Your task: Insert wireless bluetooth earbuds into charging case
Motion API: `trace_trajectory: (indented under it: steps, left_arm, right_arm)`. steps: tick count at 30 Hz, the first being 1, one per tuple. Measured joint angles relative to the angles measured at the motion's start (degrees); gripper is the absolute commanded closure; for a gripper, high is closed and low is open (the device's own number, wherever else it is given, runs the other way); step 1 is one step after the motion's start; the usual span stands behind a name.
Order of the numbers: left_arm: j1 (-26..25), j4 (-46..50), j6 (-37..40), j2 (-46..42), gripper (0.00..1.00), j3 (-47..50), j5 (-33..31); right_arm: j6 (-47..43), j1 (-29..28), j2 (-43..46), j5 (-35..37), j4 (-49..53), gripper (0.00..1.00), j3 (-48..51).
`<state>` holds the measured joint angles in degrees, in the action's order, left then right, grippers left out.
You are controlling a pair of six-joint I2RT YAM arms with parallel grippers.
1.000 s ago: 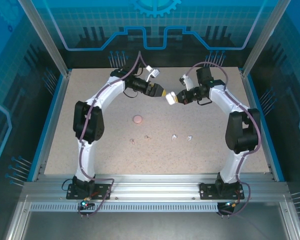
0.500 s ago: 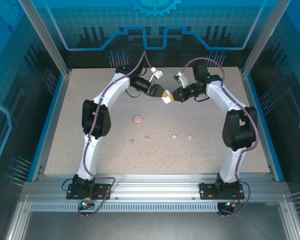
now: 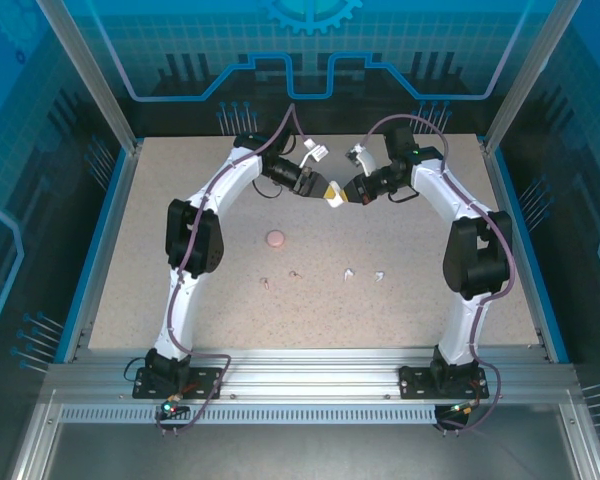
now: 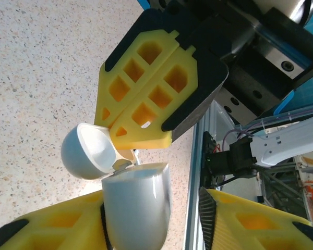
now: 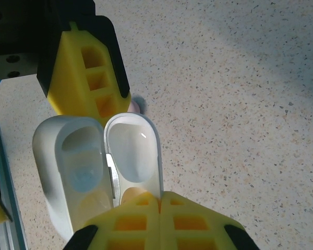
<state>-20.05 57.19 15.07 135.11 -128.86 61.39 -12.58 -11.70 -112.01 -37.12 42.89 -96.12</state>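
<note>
Right claw [image 5: 159,197], jaws pressed together on the thin edge of the lid [image 5: 131,151], holds the white case [image 5: 73,161] open in mid-air. The left claw [image 4: 151,203] faces it nose to nose, jaws partly apart around the case's body — one pad touching the shell, the other with a sliver of daylight beside it. Both wells look empty.

The white earbuds [image 3: 349,273] and the pinkish earbuds [image 3: 264,282] lie on the table [image 3: 430,300] well apart from both claws, back toward the arms' bases. The white pair is on the right claw's side and the pinkish pair on the left's. The pink round case [image 3: 275,238] sits between the pinkish pair and the left claw.

The step looks like a hand-over of the opened case. Done well, the left jaws would close squarely on the body's flat sides, short of the rim, so the wells stay clear. The right claw would let the lid go only once that grip is firm, without levering the hinge.

The case's long axis runs from one claw to the other, in line with the fingers of both. Body and lid lie side by side like an open book — hollows turned away from the table, by the look of it. All four buds are too small to tell which way they point.
</note>
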Motion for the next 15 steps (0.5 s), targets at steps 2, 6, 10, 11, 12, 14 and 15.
trace_trajectory:
  steps: [2,6,10,11,12,14,15]
  left_arm:
    - [0.0,0.0,0.1,0.0,0.49,0.0,0.0]
    - [0.0,0.1,0.1,0.7,0.52,-1.1,0.0]
    - [0.0,0.9,0.2,2.3,0.58,-2.9,0.0]
    - [0.0,1.1,0.2,2.7,0.59,-3.3,0.2]
    - [0.0,1.4,0.3,3.3,0.59,-3.8,0.3]
    - [0.0,1.8,0.4,3.8,0.61,-4.3,0.5]
    - [0.0,2.1,0.5,3.9,0.62,-4.3,0.6]
  right_arm:
    - [-0.2,0.0,0.0,0.0,0.2,1.00,0.0]
    - [-0.4,0.0,0.0,0.0,0.4,1.00,0.0]
    - [-0.6,0.0,0.0,0.1,0.8,1.00,0.0]
    - [-0.6,0.0,0.0,0.2,0.9,1.00,0.0]
    - [-0.6,0.0,0.0,0.3,0.9,1.00,-0.1]
    - [-0.6,0.0,0.0,0.4,1.0,1.00,-0.2]
    - [-0.6,0.0,0.0,0.5,1.1,1.00,-0.4]
